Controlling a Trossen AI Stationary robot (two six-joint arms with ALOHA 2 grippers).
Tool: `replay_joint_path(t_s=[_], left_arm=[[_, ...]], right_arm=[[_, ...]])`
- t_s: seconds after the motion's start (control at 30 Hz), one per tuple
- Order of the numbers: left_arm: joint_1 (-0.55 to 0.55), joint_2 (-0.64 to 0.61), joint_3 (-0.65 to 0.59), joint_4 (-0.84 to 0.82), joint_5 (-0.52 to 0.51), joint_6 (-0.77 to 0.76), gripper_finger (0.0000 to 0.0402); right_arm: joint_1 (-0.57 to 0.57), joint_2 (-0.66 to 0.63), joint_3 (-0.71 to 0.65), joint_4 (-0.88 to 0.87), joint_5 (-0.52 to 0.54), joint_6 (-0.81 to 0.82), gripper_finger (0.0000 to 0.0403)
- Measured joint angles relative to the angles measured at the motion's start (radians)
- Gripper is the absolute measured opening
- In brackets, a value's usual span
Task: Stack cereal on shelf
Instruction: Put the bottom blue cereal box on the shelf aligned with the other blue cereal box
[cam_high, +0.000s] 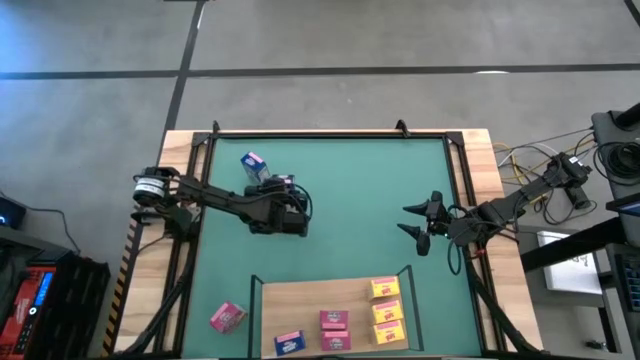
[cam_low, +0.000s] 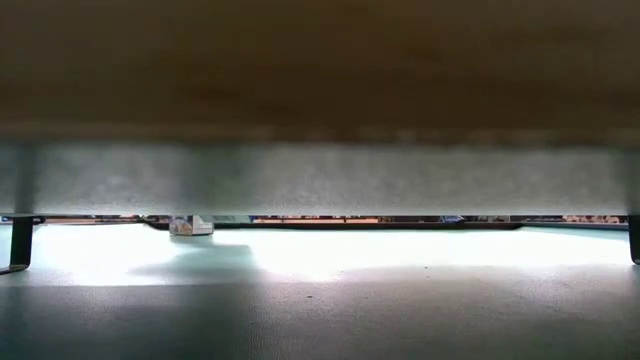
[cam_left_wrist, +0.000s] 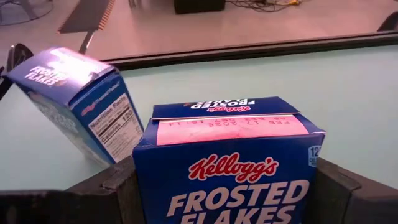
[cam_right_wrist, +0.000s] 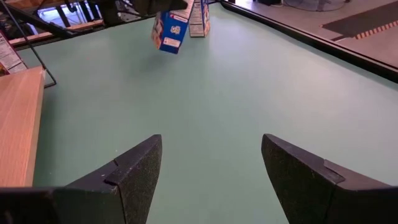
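While half-open, left tool (cam_high: 283, 203) grips blue box (cam_left_wrist: 227, 165)

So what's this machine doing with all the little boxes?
It is putting small cardboard cereal boxes onto a light-wood shelf board. The left gripper holds a blue box over the green mat, beside another blue box. Three yellow boxes, two pink ones and a blue one already sit on the board. The right gripper waits open.
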Motion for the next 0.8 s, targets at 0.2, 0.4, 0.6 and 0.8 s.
replay_joint_path(t_s=[0.2,0.4,0.6,0.8], left_arm=[[0.0,0.0,-0.05,0.049,-0.031,-0.015,0.0278],[-0.003,0.0,-0.079,0.084,-0.035,-0.015,0.0278],[-0.006,0.0,-0.083,0.087,-0.036,-0.015,0.0297],[-0.007,0.0,-0.095,0.089,-0.046,-0.015,0.0343]], right_arm=[[0.0,0.0,0.0,0.0,0.0,0.0,0.0265],[0.0,0.0,0.0,0.0,0.0,0.0,0.0265],[0.0,0.0,0.0,0.0,0.0,0.0,0.0265],[0.0,0.0,0.0,0.0,0.0,0.0,0.0265]])
